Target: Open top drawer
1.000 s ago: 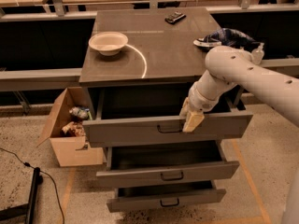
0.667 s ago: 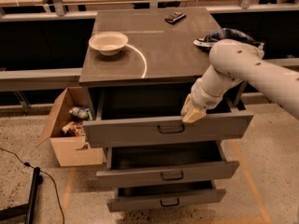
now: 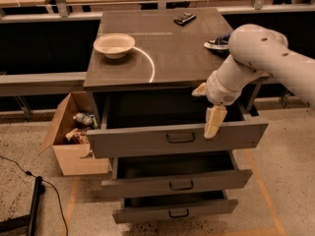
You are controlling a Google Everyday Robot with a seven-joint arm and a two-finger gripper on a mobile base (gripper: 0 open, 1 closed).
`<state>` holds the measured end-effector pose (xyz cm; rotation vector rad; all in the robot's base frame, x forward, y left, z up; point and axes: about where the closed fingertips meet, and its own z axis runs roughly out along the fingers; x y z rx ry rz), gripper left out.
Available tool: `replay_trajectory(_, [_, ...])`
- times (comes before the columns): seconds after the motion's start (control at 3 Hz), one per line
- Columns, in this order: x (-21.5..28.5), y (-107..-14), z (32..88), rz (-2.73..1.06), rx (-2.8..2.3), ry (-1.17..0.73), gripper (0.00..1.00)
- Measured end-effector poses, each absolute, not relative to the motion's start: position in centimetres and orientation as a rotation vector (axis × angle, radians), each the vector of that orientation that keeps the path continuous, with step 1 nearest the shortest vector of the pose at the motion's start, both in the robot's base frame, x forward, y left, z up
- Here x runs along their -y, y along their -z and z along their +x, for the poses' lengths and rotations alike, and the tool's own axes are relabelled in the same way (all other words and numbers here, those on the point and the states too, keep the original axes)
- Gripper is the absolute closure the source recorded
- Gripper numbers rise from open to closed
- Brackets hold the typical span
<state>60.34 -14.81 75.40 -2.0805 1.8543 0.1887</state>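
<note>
The top drawer [image 3: 147, 142] of the grey cabinet stands pulled well out, its dark inside showing. Its small dark bail handle [image 3: 180, 137] sits mid-front with nothing on it. My gripper [image 3: 206, 113] hangs over the drawer's right part, just right of and above the handle. One cream finger [image 3: 214, 123] points down across the drawer's front edge; the other [image 3: 199, 90] sticks out to the left near the cabinet top. The fingers stand apart and hold nothing.
The two lower drawers [image 3: 179, 184] are partly out, stepped under the top one. On the cabinet top are a white bowl [image 3: 114, 44], a dark handset [image 3: 184, 18] and a blue object [image 3: 219, 42]. An open cardboard box [image 3: 74, 149] of clutter stands at the left.
My gripper has moved up and opened its fingers wider, and one finger points down. The top drawer stays pulled out as before.
</note>
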Motion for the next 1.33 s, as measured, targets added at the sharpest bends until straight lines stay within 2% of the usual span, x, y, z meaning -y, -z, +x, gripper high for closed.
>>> replay_trajectory(1.0, [14.6,-76.8,62.3,-2.038,-1.825,-0.139,0.81])
replay_trajectory(1.33, [14.3,-76.1,63.2,-2.026,-1.827,-0.13,1.0])
